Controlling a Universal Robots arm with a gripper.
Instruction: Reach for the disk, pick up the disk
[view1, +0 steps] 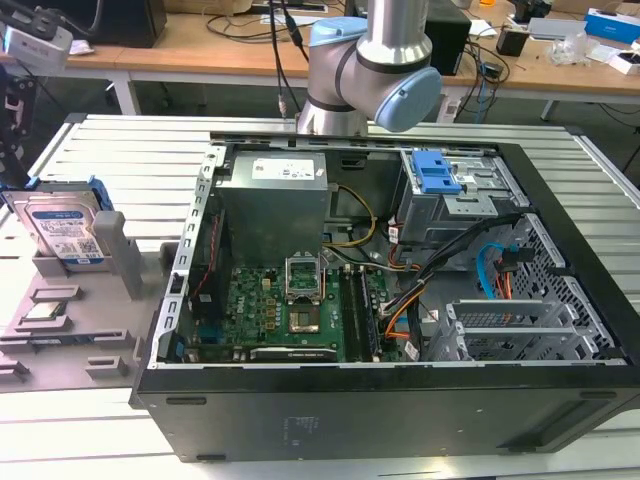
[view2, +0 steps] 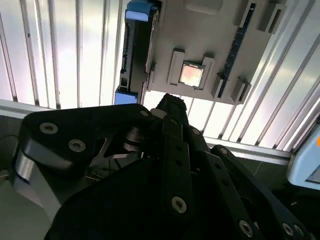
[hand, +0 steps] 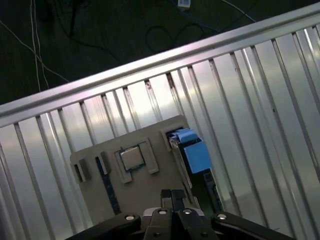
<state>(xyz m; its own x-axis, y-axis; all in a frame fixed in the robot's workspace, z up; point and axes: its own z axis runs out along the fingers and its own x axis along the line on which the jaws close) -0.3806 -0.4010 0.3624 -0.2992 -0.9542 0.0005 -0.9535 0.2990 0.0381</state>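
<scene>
Closed gripper (hand: 172, 195) over grey fixture (hand: 135, 186), disk (view1: 65, 234) standing upright, chip (hand: 131, 158) alongside

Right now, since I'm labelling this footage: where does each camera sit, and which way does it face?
Exterior view: off the arm, looking down at the open computer case on the slatted table; the arm stands behind it.
First wrist view: on the arm, looking down past the tool at the grey holder and the disk.
Second wrist view: on the arm, looking down past the tool's dark body.
Shared: both wrist views show the holder, disk and chip.
</scene>
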